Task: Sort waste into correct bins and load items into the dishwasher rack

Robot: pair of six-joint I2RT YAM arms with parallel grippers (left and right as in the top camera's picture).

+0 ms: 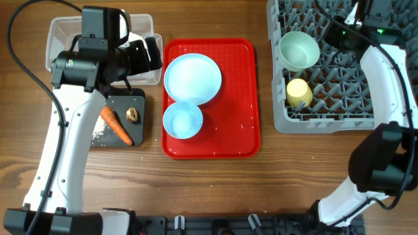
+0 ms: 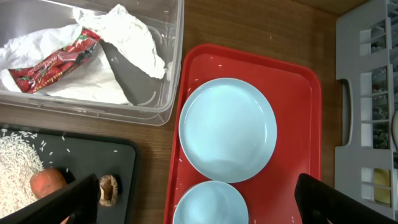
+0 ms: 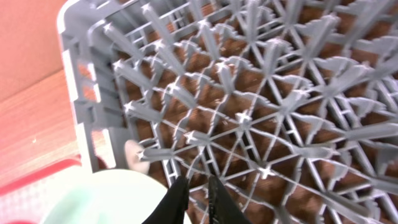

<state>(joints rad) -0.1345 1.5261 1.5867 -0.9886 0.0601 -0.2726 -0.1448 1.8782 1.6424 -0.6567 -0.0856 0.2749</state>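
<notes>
The large grey plastic grid rack (image 1: 333,91) stands at my right, and the red plastic serving tray (image 1: 238,98) lies beside it. On that tray sits the round light blue plate (image 1: 192,78), with the small light blue bowl (image 1: 182,120) right against its near edge. Both look light, stiff and glossy, so I judge them slippery. I would pinch the plate at its raised rim and the bowl across its wall. The small pale green bowl (image 1: 299,50) and small yellow cup (image 1: 299,93) rest in the rack. My left gripper (image 2: 198,200) hangs spread wide to the left of the tray, empty. My right gripper (image 3: 198,199) shows its jaws close together beside the green bowl; I cannot tell whether they pinch it.
</notes>
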